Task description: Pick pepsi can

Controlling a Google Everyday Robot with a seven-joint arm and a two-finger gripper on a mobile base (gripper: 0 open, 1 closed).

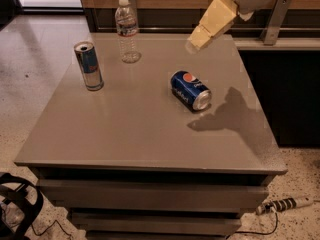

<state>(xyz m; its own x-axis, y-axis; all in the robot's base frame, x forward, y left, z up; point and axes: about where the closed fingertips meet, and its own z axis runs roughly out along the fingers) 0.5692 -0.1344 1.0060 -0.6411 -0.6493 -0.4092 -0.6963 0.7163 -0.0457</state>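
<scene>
The pepsi can point(190, 89) is a short dark-blue can with a red-white-blue round logo. It lies on its side on the grey table point(125, 129), right of the middle, with its silver end towards the front right. My gripper point(196, 40) is cream-coloured and hangs in the air above the table's far right part. It is behind and above the can and apart from it. It holds nothing that I can see.
A tall slim blue-and-silver can point(89, 66) stands upright at the table's left. A clear water bottle point(127, 30) stands at the back, left of the gripper. A wooden wall and a dark ledge run behind. A power strip point(282, 204) lies on the floor.
</scene>
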